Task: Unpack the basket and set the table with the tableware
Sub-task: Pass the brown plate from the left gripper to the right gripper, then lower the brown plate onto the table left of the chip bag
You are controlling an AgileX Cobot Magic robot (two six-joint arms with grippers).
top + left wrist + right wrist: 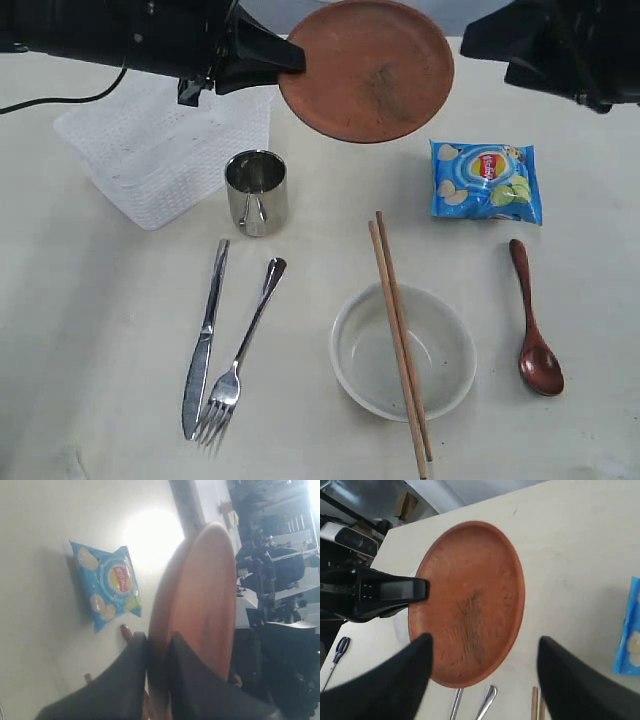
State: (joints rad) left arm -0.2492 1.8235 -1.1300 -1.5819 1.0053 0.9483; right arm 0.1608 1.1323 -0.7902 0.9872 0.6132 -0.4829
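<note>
While the left gripper (296, 56) is clamped on the left rim of a reddish-brown round plate (368, 70), holding it tilted at the upper middle of the frame and apparently off the table, the right gripper (485, 642) hangs near it, jaws spread wide and empty. A white lattice plastic basket (150, 150) sits upper left on the pale cream table (100, 330). Held by one edge only, the plate could pivot or slip, perhaps striking the small steel cup (257, 190) lower in the frame.
</note>
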